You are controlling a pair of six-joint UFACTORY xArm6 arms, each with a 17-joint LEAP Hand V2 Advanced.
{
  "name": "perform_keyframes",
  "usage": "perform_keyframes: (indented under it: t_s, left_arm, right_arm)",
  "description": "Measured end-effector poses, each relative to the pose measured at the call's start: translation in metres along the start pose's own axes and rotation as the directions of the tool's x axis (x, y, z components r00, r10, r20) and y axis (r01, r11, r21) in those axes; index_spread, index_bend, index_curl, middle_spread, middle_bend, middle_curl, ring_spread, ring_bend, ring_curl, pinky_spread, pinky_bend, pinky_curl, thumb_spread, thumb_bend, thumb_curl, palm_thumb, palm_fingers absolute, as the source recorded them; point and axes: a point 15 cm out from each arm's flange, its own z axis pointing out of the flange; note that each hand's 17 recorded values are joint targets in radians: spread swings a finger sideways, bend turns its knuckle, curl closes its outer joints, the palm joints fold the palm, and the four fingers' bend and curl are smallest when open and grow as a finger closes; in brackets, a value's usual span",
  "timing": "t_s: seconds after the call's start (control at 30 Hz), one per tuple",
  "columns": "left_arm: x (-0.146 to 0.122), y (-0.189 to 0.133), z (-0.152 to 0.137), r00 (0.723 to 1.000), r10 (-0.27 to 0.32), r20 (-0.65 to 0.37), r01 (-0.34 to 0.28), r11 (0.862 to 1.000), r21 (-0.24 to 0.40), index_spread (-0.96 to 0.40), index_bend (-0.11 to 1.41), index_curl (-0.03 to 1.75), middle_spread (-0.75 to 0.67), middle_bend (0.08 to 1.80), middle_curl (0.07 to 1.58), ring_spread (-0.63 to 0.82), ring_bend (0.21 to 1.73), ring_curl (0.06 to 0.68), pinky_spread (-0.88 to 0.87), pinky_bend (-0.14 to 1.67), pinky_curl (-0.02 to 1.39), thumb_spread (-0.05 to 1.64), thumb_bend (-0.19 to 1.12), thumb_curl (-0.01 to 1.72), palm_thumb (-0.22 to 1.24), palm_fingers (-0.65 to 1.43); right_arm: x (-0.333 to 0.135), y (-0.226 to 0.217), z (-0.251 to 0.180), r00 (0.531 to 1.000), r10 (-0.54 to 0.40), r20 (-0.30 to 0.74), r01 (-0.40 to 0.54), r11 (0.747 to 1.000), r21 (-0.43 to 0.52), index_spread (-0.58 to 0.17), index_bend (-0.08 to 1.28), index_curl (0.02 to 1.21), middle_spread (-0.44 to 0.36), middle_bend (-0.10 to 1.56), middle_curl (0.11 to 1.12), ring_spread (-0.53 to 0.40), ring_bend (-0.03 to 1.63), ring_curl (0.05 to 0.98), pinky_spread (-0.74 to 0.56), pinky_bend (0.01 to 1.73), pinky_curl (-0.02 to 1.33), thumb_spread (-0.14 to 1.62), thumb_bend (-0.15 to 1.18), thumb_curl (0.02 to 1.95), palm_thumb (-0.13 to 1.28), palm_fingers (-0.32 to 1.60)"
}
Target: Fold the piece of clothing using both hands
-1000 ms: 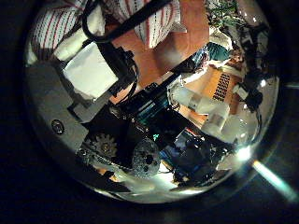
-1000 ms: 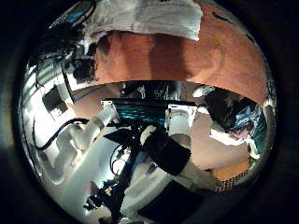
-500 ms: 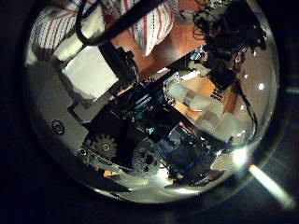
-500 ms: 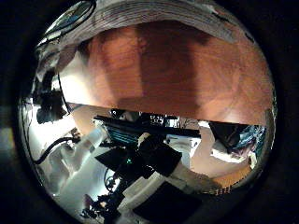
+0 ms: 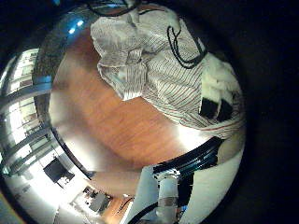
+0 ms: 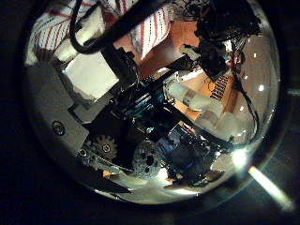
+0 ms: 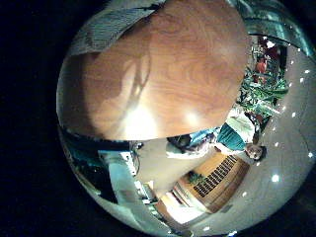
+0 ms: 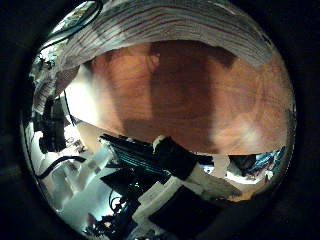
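Striped shirt [image 5: 163, 65] lay crumpled on the wooden table [image 5: 103, 121], close under the left hand [image 6: 98, 70], its grip impossible to tell, the right hand's fingers unseen.

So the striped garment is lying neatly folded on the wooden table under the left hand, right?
Not quite. The striped garment does lie on the wooden table, but it is not neatly folded: it sits rumpled and bunched in loose creases. The left little finger side palm view shows this most clearly.
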Motion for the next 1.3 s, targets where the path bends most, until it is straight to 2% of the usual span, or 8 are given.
perform_keyframes:
  t_s: [0.23, 0.33, 0.4, 0.43, 0.57, 0.87, 1.03, 1.3]
  left_arm:
    - [-0.002, 0.001, -0.001, 1.0, -0.003, -0.002, 0.003, 1.0, 0.0, -0.74, 0.18, 1.41, -0.7, 0.75, 1.17, -0.45, 1.38, 0.507, -0.56, 1.25, 0.67, 1.07, -0.02, 0.55, 0.84, 1.05]
    - [-0.002, 0.003, -0.001, 1.0, -0.004, -0.003, 0.004, 1.0, -0.004, -0.73, 0.18, 1.43, -0.71, 0.75, 1.17, -0.45, 1.38, 0.508, -0.57, 1.25, 0.67, 1.07, -0.02, 0.55, 0.84, 1.05]
    - [-0.002, 0.005, -0.003, 1.0, -0.004, -0.003, 0.004, 1.0, -0.004, -0.73, 0.18, 1.43, -0.71, 0.75, 1.18, -0.45, 1.37, 0.508, -0.57, 1.25, 0.67, 1.07, -0.02, 0.55, 0.84, 1.05]
    - [-0.001, 0.006, -0.004, 1.0, -0.003, -0.003, 0.003, 1.0, -0.004, -0.72, 0.18, 1.44, -0.71, 0.74, 1.18, -0.45, 1.37, 0.508, -0.57, 1.25, 0.67, 1.07, -0.02, 0.55, 0.83, 1.05]
    - [0.0, 0.013, -0.009, 1.0, 0.002, -0.003, -0.002, 1.0, -0.004, -0.71, 0.18, 1.45, -0.72, 0.74, 1.18, -0.45, 1.37, 0.509, -0.57, 1.25, 0.67, 1.07, -0.02, 0.55, 0.83, 1.05]
    - [0.003, 0.052, -0.011, 0.999, 0.022, -0.023, -0.023, 0.998, -0.054, -0.69, 0.17, 1.47, -0.73, 0.73, 1.19, -0.46, 1.37, 0.511, -0.57, 1.24, 0.67, 1.08, -0.02, 0.54, 0.83, 1.05]
    - [-0.001, 0.074, -0.018, 0.999, 0.011, -0.04, -0.015, 0.996, -0.088, -0.68, 0.17, 1.48, -0.73, 0.73, 1.19, -0.46, 1.37, 0.512, -0.58, 1.24, 0.67, 1.08, -0.02, 0.54, 0.81, 1.06]
    - [-0.009, 0.104, -0.05, 0.999, -0.006, -0.047, 0.003, 0.998, -0.061, -0.66, 0.17, 1.48, -0.74, 0.73, 1.19, -0.46, 1.36, 0.509, -0.58, 1.24, 0.67, 1.09, -0.02, 0.54, 0.8, 1.06]
  right_arm:
    - [-0.001, -0.008, 0.008, 1.0, -0.001, 0.001, 0.001, 1.0, -0.012, -0.287, 0.19, 0.34, -0.112, 0.32, 0.41, -0.104, 0.69, 0.262, 0.2, 0.49, 0.19, 1.15, -0.01, 0.3, 0.5, 0.38]
    - [-0.001, -0.012, 0.009, 1.0, 0.0, 0.001, 0.0, 1.0, -0.011, -0.321, 0.21, 0.36, -0.168, 0.39, 0.43, -0.188, 0.79, 0.282, 0.09, 0.51, 0.17, 1.16, 0.0, 0.31, 0.56, 0.61]
    - [-0.001, -0.012, 0.008, 1.0, 0.003, -0.001, -0.003, 1.0, -0.009, -0.37, 0.19, 0.35, -0.216, 0.44, 0.46, -0.256, 0.88, 0.294, -0.11, 0.66, 0.17, 1.17, 0.0, 0.32, 0.6, 0.96]
    - [-0.001, -0.012, 0.008, 1.0, 0.003, -0.001, -0.003, 1.0, -0.008, -0.395, 0.27, 0.39, -0.234, 0.51, 0.49, -0.266, 0.92, 0.32, -0.21, 0.74, 0.21, 1.17, 0.02, 0.33, 0.64, 1.23]
    - [-0.001, -0.012, 0.004, 1.0, 0.001, -0.001, -0.001, 1.0, 0.001, -0.432, 0.49, 0.54, -0.276, 0.74, 0.61, -0.268, 1.05, 0.425, -0.32, 0.96, 0.33, 1.21, 0.04, 0.35, 0.75, 1.36]
    - [0.01, 0.011, -0.031, 1.0, 0.009, 0.0, -0.009, 0.999, 0.044, -0.446, 0.78, 0.78, -0.262, 1.04, 0.78, -0.243, 1.28, 0.562, -0.29, 1.27, 0.5, 1.37, 0.09, 0.39, 0.88, 1.13]
    - [0.012, 0.037, -0.052, 1.0, -0.008, -0.002, 0.008, 0.999, 0.031, -0.441, 0.82, 0.87, -0.245, 1.1, 0.83, -0.237, 1.34, 0.606, -0.28, 1.32, 0.55, 1.39, 0.08, 0.41, 0.9, 1.07]
    - [0.006, 0.057, -0.11, 0.999, -0.041, -0.014, 0.042, 0.998, 0.049, -0.435, 0.84, 0.97, -0.23, 1.14, 0.87, -0.231, 1.36, 0.644, -0.26, 1.34, 0.61, 1.38, 0.05, 0.44, 0.91, 1.03]
